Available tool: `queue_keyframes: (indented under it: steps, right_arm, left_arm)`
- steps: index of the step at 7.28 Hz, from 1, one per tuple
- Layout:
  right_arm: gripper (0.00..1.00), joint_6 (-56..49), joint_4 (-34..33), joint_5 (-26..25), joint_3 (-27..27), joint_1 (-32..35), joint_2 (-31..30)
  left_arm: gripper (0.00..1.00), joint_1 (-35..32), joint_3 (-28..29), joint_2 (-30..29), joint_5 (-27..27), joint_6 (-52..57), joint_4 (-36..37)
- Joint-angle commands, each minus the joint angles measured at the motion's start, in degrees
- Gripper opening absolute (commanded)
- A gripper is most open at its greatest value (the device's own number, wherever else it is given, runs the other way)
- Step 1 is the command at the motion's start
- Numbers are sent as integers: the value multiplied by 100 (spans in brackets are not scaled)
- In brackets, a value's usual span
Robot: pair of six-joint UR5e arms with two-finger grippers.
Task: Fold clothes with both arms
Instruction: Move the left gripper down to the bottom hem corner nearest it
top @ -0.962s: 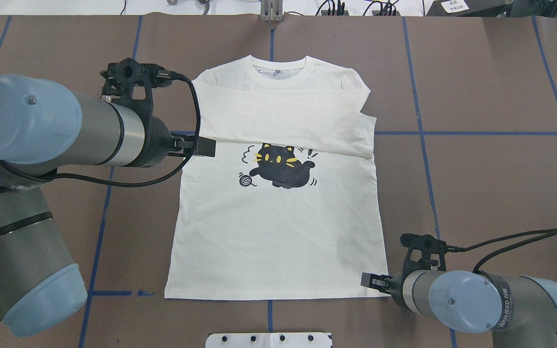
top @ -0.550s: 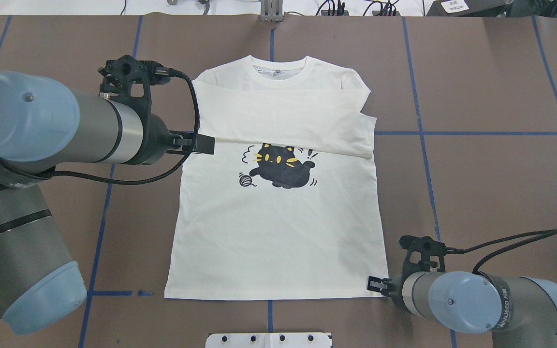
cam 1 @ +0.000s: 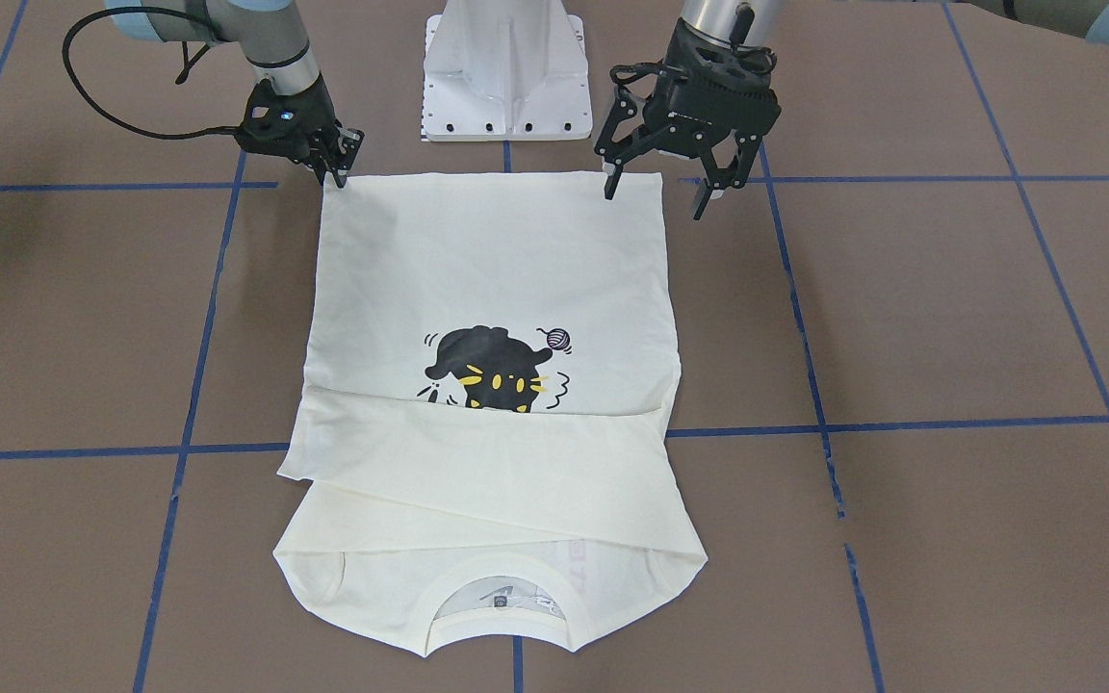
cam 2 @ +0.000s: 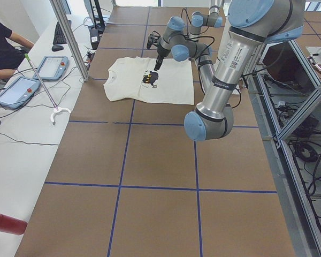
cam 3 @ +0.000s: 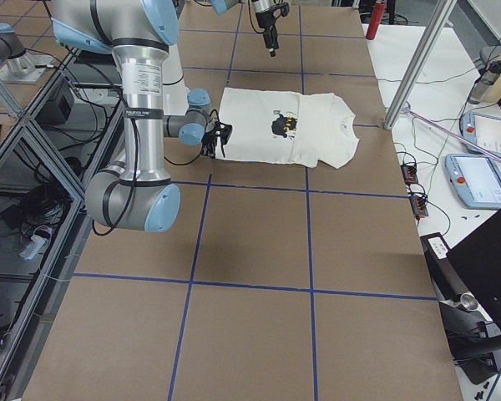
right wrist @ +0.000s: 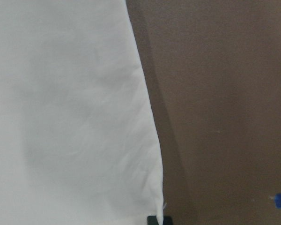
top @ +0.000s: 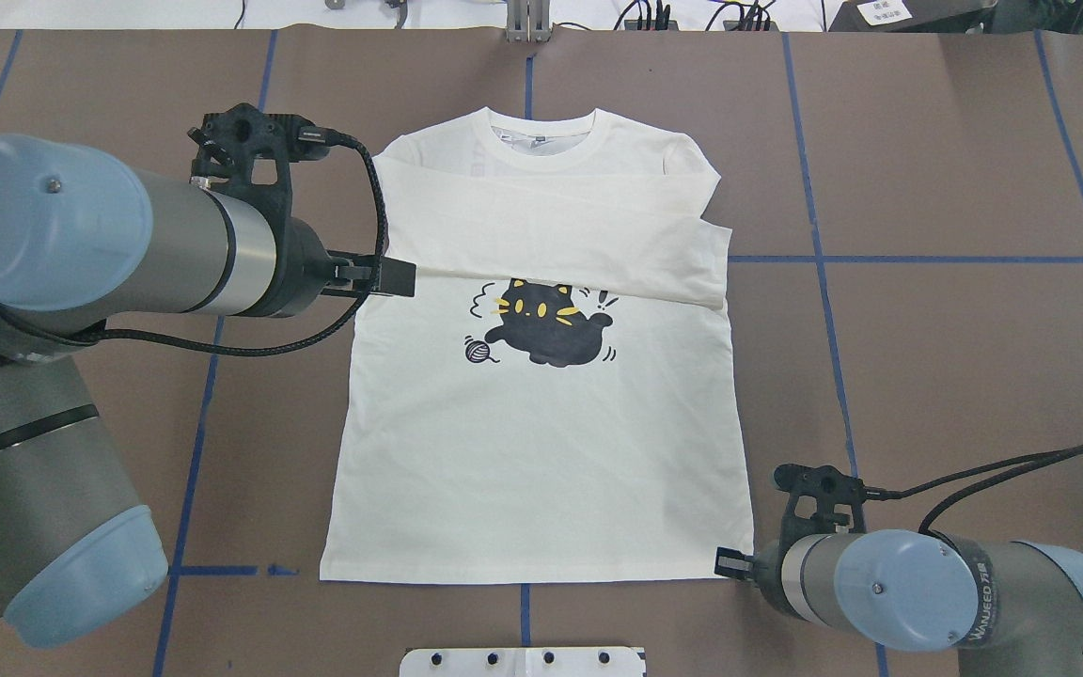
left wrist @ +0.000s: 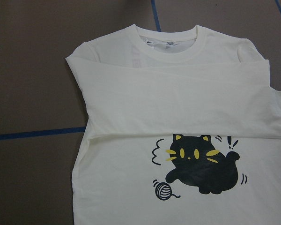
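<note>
Two grippers: right gripper (cam 1: 337, 173), upper left, clenched on a hem corner of the shirt (cam 1: 487, 279), flat mid-frame on the table (cam 1: 949, 318); left gripper (cam 1: 656, 197), upper right of centre, released over the other corner.

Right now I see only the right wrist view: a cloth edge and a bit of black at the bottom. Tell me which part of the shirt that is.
Observer: The right gripper is at the shirt's hem corner, on the robot's right side.
Operator: Say whether it has the cloth.
Observer: Its jaws stand close together at that corner. I cannot tell whether they pinch cloth.
Operator: Report the left gripper.
Observer: The left gripper is open and raised clear of the shirt.
</note>
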Motion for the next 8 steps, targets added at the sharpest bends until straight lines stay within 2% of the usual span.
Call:
queue_keyframes:
  steps: [1, 2, 3, 4, 5, 6, 8]
  right_arm:
    - [0, 17, -2, -62, 156, 24, -17]
    - [0, 26, -2, -71, 314, 33, -17]
    - [0, 26, -2, -89, 438, 51, -52]
    - [0, 26, -2, -80, 543, 77, -44]
    - [0, 26, -2, -80, 562, 138, 0]
    - [0, 17, 7, -54, 544, 139, 0]
    - [0, 17, 7, -63, 562, 182, 18]
  left_arm:
    - [100, -3, 9, 9, 0, -5, 7]
    - [100, 5, 78, 122, -52, -66, -19]
    - [100, 66, 97, 506, -349, -336, -106]
    - [100, 137, 97, 866, -491, -1018, -516]
    - [100, 520, 97, 1392, -440, -1564, -1060]
    - [100, 976, 114, 1772, -274, -2257, -1457]
    - [100, 2145, 332, 1819, 664, -3463, -1443]
